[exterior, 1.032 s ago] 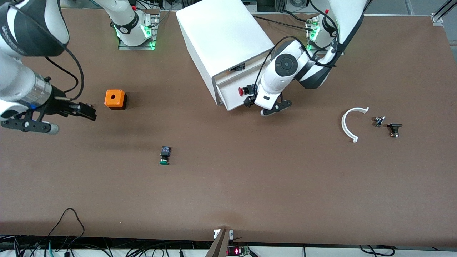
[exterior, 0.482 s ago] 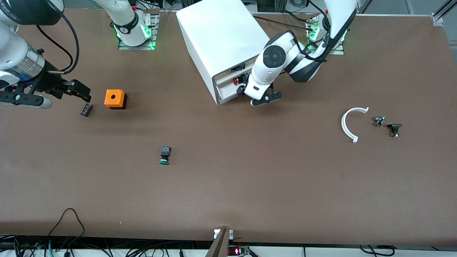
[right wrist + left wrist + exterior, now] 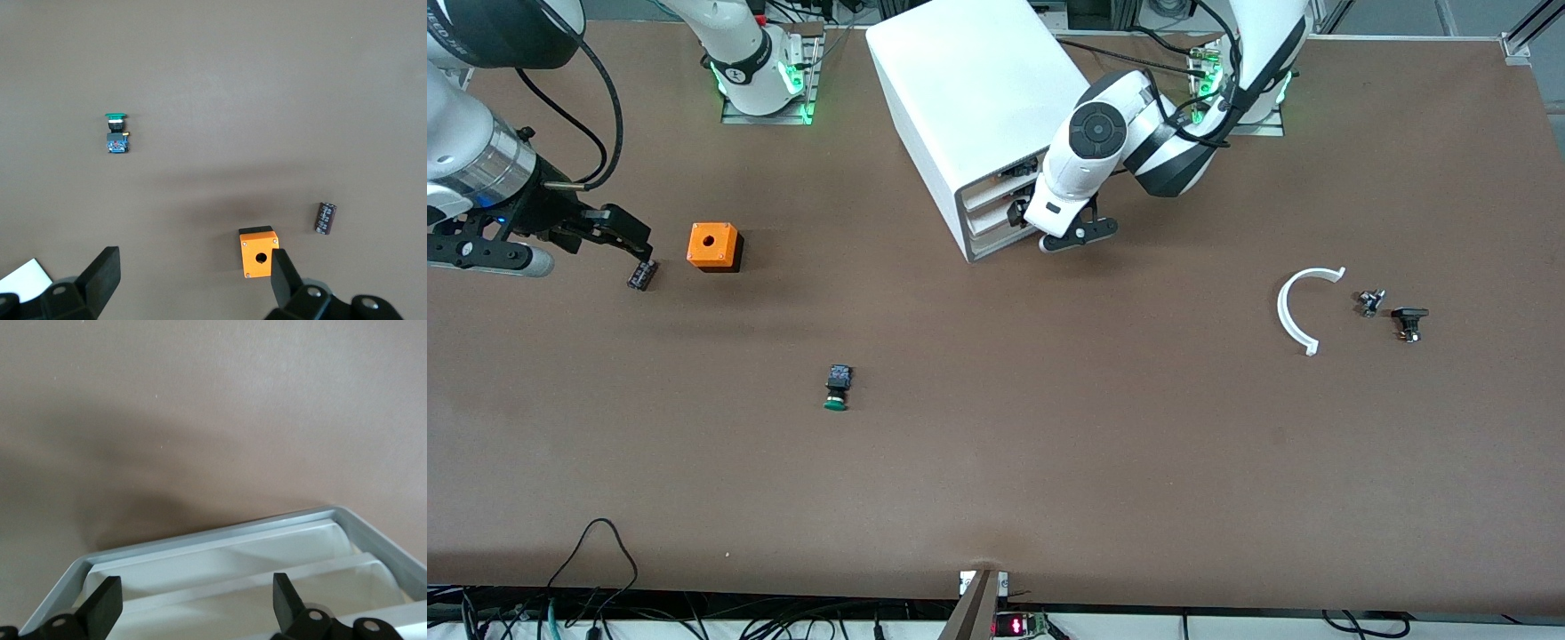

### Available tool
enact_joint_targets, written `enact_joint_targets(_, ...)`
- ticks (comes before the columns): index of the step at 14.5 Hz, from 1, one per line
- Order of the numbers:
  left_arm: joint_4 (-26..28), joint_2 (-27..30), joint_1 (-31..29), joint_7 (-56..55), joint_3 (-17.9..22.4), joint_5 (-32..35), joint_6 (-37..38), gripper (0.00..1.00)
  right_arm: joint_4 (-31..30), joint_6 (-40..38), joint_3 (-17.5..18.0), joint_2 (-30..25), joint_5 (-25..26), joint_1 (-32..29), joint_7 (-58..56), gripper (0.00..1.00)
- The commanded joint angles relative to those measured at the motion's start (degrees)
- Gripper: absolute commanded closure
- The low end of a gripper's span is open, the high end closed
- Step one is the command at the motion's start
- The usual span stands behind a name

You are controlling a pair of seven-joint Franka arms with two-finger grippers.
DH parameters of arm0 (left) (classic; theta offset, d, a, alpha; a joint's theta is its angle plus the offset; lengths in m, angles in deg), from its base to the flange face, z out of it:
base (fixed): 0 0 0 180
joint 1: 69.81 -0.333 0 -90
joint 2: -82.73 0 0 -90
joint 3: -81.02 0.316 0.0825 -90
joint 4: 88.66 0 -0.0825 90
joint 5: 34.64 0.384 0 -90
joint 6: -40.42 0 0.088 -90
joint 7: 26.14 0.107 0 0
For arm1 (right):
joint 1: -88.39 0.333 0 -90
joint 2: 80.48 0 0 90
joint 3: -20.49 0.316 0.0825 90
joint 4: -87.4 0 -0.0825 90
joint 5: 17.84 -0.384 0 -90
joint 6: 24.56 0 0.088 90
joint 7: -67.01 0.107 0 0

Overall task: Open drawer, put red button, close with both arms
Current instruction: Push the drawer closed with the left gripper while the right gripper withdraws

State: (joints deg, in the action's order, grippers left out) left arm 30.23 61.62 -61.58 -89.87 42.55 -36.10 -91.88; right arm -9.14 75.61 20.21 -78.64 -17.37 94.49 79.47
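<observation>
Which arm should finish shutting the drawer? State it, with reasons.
Left. The left gripper is at the drawer front of the white cabinet, jaws open. The right gripper hangs over the table's right-arm end, beside the orange box.

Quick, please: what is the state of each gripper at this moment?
Left gripper: open, holding nothing, at the front of the white drawer cabinet.
Right gripper: open, holding nothing, over the table above the orange box.

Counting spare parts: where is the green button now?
In the front view, the green button lies alone on the open table, nearer the camera than the orange box and the white cabinet.
</observation>
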Motion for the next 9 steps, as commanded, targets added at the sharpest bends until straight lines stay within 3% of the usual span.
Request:
enact_joint_targets(1,1.08,1.70,-0.58,0.01,-1.07,-1.96,1.43,0.01,2.31,-0.33,0.11,0.62,0.85,-0.38,-1.04,0.00)
enact_joint_targets(5,0.99,1.61,-0.15,-0.08,-1.07,-2.05,1.43,0.01,2.58,-0.33,0.46,0.80,0.85,-0.90,-0.77,0.00)
enact_joint_targets(8,0.99,1.61,0.21,-0.08,-1.07,-2.75,1.43,0.01,2.58,-0.50,6.15,0.54,0.67,-7.13,-0.86,0.00)
enact_joint_targets(9,0.99,1.61,0.21,-0.08,-1.07,-2.84,1.43,0.01,2.58,-0.76,6.52,0.45,0.76,-7.32,-0.77,0.00)
